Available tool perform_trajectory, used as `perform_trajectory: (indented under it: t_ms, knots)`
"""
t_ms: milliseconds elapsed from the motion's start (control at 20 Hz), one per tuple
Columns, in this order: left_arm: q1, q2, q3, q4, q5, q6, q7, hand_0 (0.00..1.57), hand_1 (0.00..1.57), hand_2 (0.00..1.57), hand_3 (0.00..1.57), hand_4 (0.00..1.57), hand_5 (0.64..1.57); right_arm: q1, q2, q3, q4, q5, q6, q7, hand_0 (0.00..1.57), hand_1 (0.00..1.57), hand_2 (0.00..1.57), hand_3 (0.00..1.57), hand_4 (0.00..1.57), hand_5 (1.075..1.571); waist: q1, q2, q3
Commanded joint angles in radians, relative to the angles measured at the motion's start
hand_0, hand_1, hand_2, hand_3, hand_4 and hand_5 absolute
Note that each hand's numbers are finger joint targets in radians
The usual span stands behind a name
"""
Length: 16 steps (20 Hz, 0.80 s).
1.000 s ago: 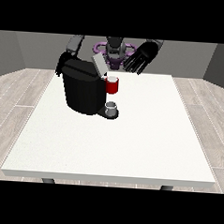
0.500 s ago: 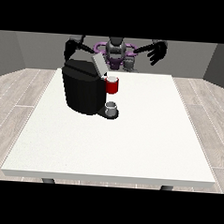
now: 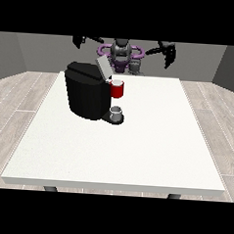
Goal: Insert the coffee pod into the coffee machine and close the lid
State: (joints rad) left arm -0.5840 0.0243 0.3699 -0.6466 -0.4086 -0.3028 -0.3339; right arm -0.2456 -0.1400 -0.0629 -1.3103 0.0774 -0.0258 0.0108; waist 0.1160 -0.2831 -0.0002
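coffee machine point(image 3: 88, 95) stands on the white bench point(image 3: 136, 149), its lid point(image 3: 103, 68) tilted up and a red part point(image 3: 117, 89), perhaps the coffee pod, at its front above a small grey cup point(image 3: 117, 111). risk: the lid stays open, both hands raised well clear. whether the hand at the view's left point(image 3: 79, 40) is open cannot be told; the hand at the view's right point(image 3: 168, 54) hangs fingers down, holding nothing.
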Motion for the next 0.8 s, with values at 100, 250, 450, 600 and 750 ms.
perform_trajectory:
  t_ms: [100,250,450,600,750]
  knots:
    - [0.06,-0.024,-0.079,-0.111,0.128,0.008,0.076,0.0,0.0,0.0,0.0,0.35,1.571,-0.084,-0.045,-0.064,0.06,-0.026,0.01,0.051,0.0,0.0,0.0,0.0,0.0,1.571,0.052,0.016,0.0006]
    - [0.083,-0.024,-0.119,-0.155,0.129,0.013,0.032,0.0,0.0,0.0,0.0,0.46,1.571,-0.182,-0.061,-0.108,0.1,-0.065,0.014,0.083,0.0,0.0,0.0,0.0,0.11,1.571,0.084,0.091,0.0005]
    - [0.117,-0.024,-0.189,-0.223,0.201,-0.031,0.066,0.0,0.0,0.0,0.0,0.4,1.571,-0.217,-0.047,-0.164,0.181,-0.118,-0.002,0.082,0.0,0.0,0.0,0.0,0.08,1.571,0.134,0.097,0.0007]
    - [0.088,-0.024,-0.172,-0.301,0.214,-0.005,0.115,0.0,0.0,0.0,0.0,0.37,1.571,-0.231,-0.021,-0.158,0.208,-0.124,-0.012,0.063,0.0,0.0,0.0,0.0,0.13,1.571,0.137,0.15,0.0008]
    - [0.204,-0.024,-0.19,-0.377,0.193,0.001,0.097,0.0,0.0,0.0,0.0,0.36,1.571,-0.24,-0.044,-0.168,0.213,-0.147,0.009,0.099,0.0,0.0,0.0,0.0,0.17,1.571,0.104,0.156,0.0005]
